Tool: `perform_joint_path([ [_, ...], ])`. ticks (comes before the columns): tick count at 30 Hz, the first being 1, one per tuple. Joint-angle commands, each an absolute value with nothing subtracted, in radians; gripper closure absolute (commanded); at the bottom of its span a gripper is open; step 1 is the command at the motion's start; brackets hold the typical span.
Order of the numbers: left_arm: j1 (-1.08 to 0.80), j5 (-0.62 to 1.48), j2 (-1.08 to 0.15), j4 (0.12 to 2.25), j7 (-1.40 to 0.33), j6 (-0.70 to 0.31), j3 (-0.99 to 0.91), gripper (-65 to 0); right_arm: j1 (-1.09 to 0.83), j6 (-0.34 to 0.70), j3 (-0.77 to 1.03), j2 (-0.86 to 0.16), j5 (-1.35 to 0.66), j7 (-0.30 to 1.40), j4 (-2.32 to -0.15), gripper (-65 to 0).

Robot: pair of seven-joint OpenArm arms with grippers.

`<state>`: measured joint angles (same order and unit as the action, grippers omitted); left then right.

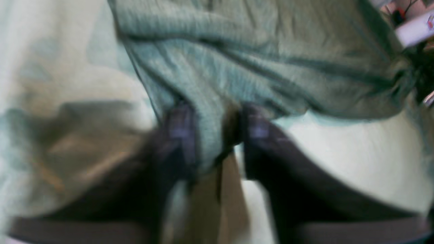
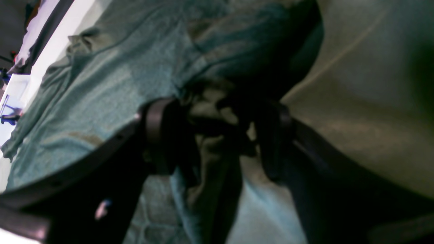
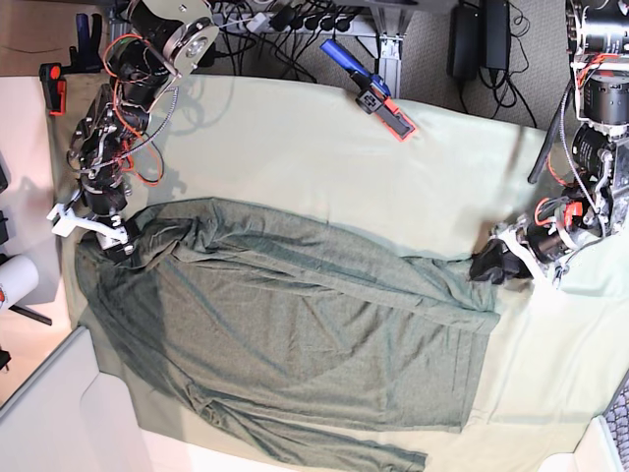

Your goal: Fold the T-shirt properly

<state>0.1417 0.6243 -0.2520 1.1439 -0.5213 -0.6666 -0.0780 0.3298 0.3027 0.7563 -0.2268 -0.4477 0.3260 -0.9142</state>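
At the far left of the base view the right gripper (image 3: 110,236) sits low on the upper left corner of the T-shirt (image 3: 295,324). In the right wrist view its two dark fingers (image 2: 159,135) stand on both sides of a bunched fold of the olive fabric, so I judge that it is closed on the cloth, although the picture is dark there. A grip on this corner makes sense, because the corner must be carried if this edge is to be folded over.

The T-shirt lies mostly flat in the middle of the mint-green table cloth (image 3: 295,147), spread from left to right. One long sleeve runs along its near edge toward the lower middle of the view. The body shows long wrinkles that run between the two gripped ends, and this suggests that the fabric is a little stretched between the arms.

At the right, the left gripper (image 3: 503,264) is at the upper right corner of the shirt. In the left wrist view, which is blurred, a strip of the fabric passes down between its fingers (image 1: 183,132) and they seem to pinch it. With both far corners held, I think the arms are preparing to lift this far edge together and bring it toward the near edge.

Farther away, on the cloth, a blue and orange tool (image 3: 369,90) lies well apart from the shirt.
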Motion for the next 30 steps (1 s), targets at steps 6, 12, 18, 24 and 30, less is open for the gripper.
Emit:
perform_joint_path([
  [6,0.161,0.587,-0.261,1.156,-0.482,-0.698,-0.055,0.0,0.350,0.316,0.709,-0.235,-0.431,0.309,-0.926,-2.8],
  [12,0.159,0.743,-0.281,1.176,-0.612,-0.698,-0.064,0.0,0.351,0.319,0.692,-0.254,-0.428,0.339,-0.934,0.0],
  [18,0.083,0.781,-0.340,1.346,-0.663,-0.698,-0.064,0.0,0.299,0.318,0.701,-0.292,-0.505,0.463,-1.065,0.0],
  [24,0.010,0.791,-0.413,1.447,-0.684,-0.698,-0.064,0.0,0.242,0.318,0.716,-0.304,-0.549,0.561,-1.158,0.0],
  [30,-0.044,0.809,-0.485,1.481,-0.696,-0.698,-0.086,0.0,0.204,0.318,0.751,-0.305,-0.596,0.591,-1.176,0.0],
])
